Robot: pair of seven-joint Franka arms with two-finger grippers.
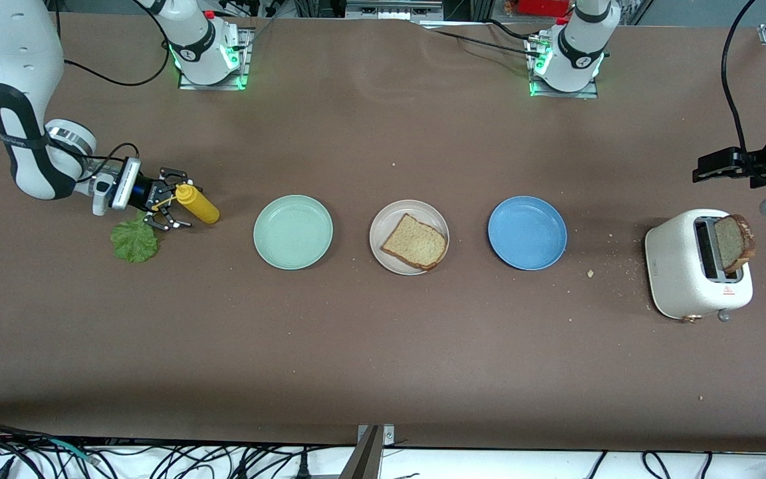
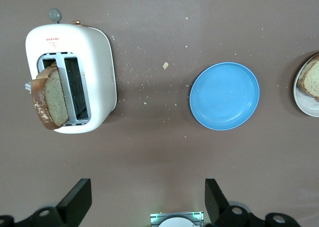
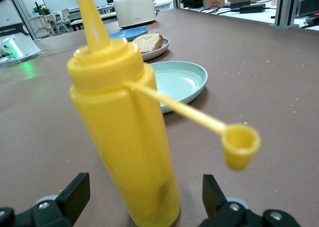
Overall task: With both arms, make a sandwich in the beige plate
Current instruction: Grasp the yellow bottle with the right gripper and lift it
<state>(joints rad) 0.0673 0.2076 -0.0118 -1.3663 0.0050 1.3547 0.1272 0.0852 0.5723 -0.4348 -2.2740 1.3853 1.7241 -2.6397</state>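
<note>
One bread slice (image 1: 415,242) lies in the beige plate (image 1: 383,229); right end effector (image 1: 169,199) spread wide around the yellow bottle (image 1: 198,203), left end effector (image 2: 147,199) wide over the desk (image 1: 383,346) near the toaster (image 1: 692,266)

Left gripper (image 1: 705,167) perhaps partly off-frame

A brown tabletop (image 1: 383,346) carries three plates in a row: a mint-green plate (image 1: 292,232) toward the right arm's end, a beige plate (image 1: 409,237) in the middle holding one bread slice (image 1: 415,242), and a blue plate (image 1: 527,232). Toward the left arm's end stands a white toaster (image 1: 689,266) with a second bread slice (image 1: 734,241) sticking up from its slot. The right tool (image 1: 169,207), fingers spread, brackets a yellow squeeze bottle (image 1: 198,204), with a lettuce leaf (image 1: 134,241) just beside it. The left tool (image 1: 715,166) hovers above the tabletop near the toaster, fingers apart.
</note>
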